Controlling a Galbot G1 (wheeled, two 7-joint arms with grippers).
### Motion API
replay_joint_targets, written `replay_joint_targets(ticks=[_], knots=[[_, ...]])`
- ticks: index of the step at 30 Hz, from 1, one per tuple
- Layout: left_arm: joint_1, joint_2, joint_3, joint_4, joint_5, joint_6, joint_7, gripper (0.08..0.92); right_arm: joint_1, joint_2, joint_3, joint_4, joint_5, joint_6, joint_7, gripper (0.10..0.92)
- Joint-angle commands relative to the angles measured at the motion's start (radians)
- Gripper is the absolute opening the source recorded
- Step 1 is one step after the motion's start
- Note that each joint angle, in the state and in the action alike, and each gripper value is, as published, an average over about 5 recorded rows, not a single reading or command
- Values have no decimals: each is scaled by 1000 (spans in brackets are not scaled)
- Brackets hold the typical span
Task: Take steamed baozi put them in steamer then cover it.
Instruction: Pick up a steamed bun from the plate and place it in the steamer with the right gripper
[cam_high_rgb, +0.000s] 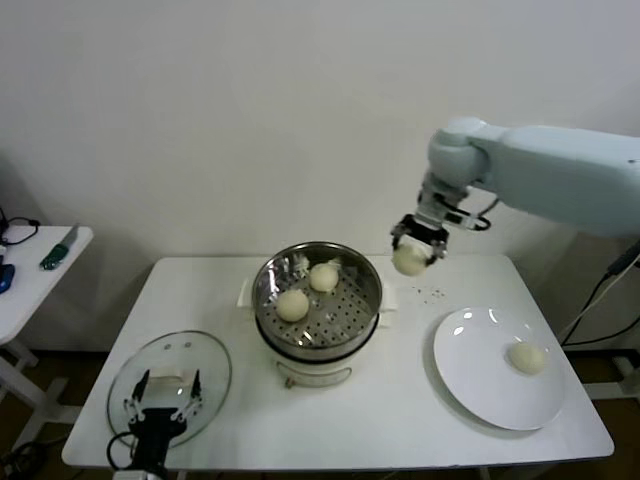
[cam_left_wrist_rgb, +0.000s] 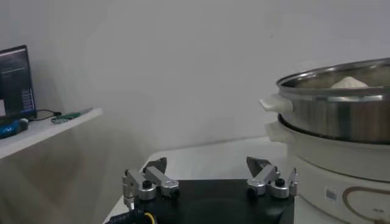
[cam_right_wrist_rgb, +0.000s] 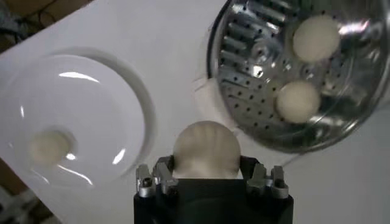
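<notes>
The steamer (cam_high_rgb: 318, 308) stands mid-table with two baozi (cam_high_rgb: 292, 304) (cam_high_rgb: 323, 277) on its perforated floor. My right gripper (cam_high_rgb: 412, 258) is shut on a third baozi (cam_high_rgb: 409, 260) and holds it in the air to the right of the steamer's rim, above the table. In the right wrist view that baozi (cam_right_wrist_rgb: 207, 150) sits between the fingers, with the steamer (cam_right_wrist_rgb: 256, 73) beyond. A fourth baozi (cam_high_rgb: 526, 357) lies on the white plate (cam_high_rgb: 470, 370). My left gripper (cam_high_rgb: 160, 412) is open and empty, hovering over the glass lid (cam_high_rgb: 205, 365) at the front left.
A white side table (cam_high_rgb: 30, 275) with small tools stands at the far left. The steamer's white base (cam_left_wrist_rgb: 341, 182) shows close on one side of the left wrist view. Some dark specks (cam_high_rgb: 432, 293) lie on the table near the plate.
</notes>
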Motion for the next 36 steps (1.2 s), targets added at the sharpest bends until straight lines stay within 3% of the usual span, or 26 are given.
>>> replay_joint_targets(ticks=[1,11,30,36], knots=[[6,1,-8,7,-23,-1,-1,823,-69,303,95,-57,-84,132,-22,695],[43,3,-47,5,-65,-15,-2,823,-280,399,124,-106,-261,193,-42,696],[38,5,-48,13,-64,-12,-6,823,-331,372,98,-47,-243,154,-48,708],[33,6,-47,13,-63,-10,-6,823,-322,359,112,-50,-252,150,-53,801]])
